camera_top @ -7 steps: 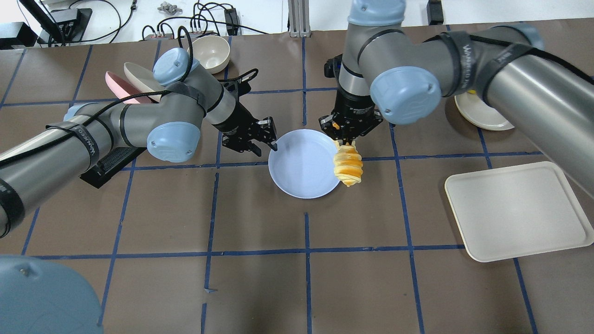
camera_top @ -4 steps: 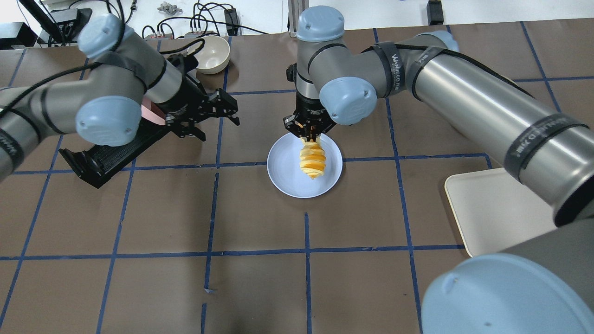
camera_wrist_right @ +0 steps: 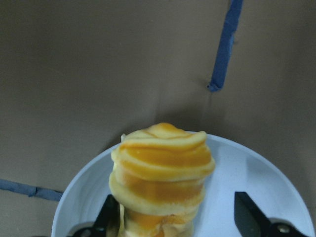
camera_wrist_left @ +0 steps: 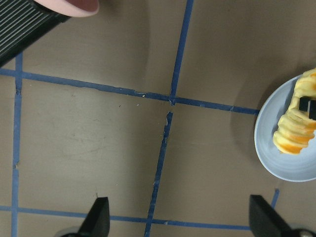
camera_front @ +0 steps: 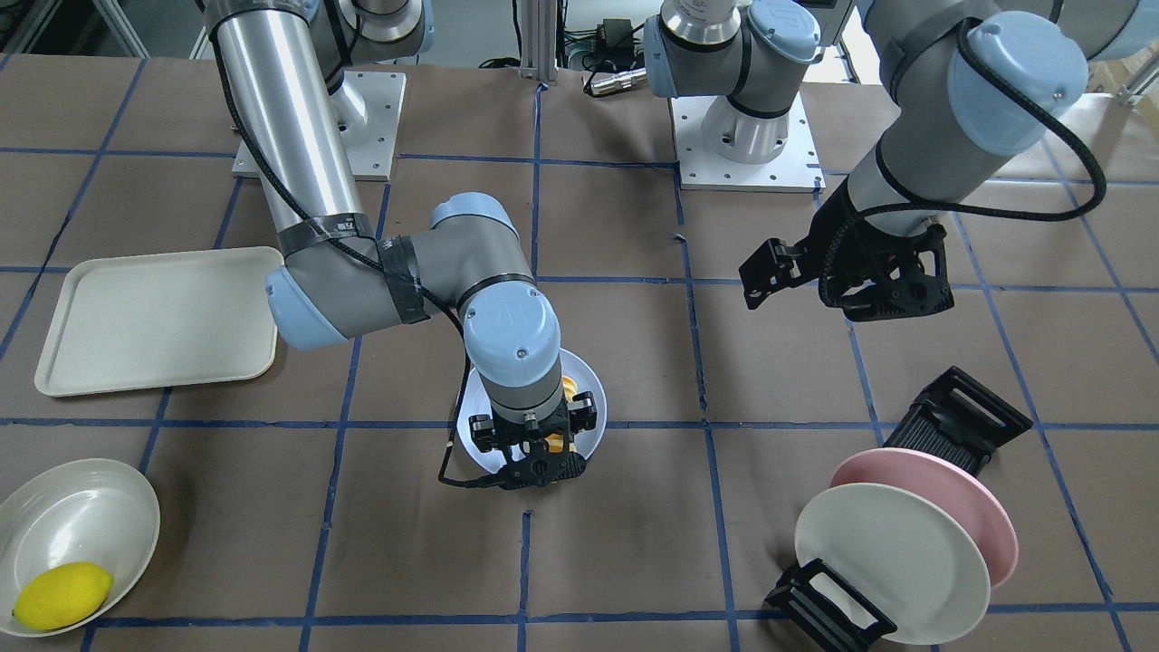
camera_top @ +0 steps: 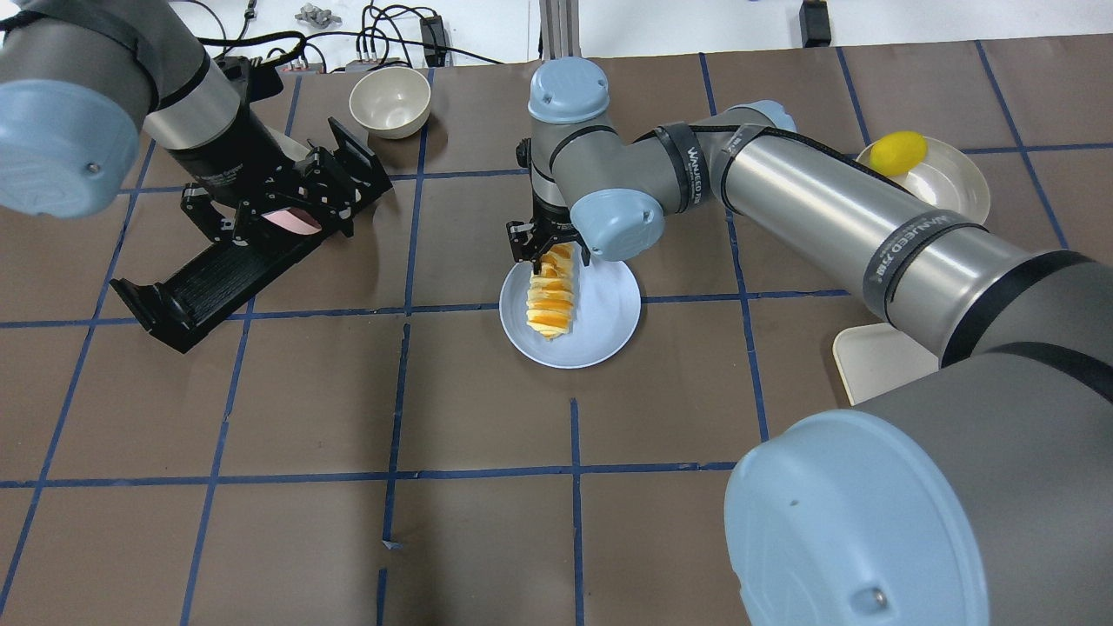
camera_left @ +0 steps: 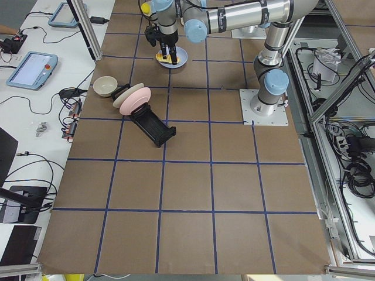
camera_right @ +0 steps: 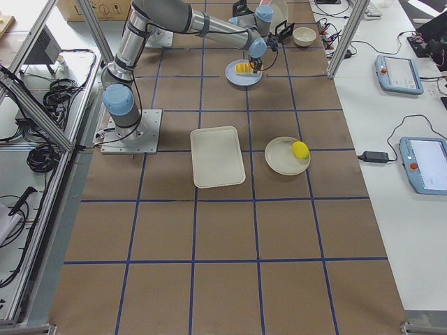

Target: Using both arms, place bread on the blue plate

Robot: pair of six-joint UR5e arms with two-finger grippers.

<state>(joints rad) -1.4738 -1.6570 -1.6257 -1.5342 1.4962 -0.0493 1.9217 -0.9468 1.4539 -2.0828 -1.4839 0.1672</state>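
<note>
**Bread down on plate, both grippers open**

Bread [camera_top: 549, 300] lies lengthwise on the blue plate [camera_top: 609, 313], in the half of the plate toward the robot's left, as the overhead view shows. The right gripper [camera_top: 549, 247] hangs over the loaf's end farthest from the robot. Only its wrist camera shows the fingers spread, one just beside the loaf and the other well clear of it. From the front, the right wrist hides all but a sliver of bread. The left gripper [camera_wrist_left: 180, 219], fingers wide apart and holding nothing, hovers well to the plate's left, over bare table. Its camera catches the plate's edge and the rim of a pink plate [camera_wrist_left: 74, 6].
</note>
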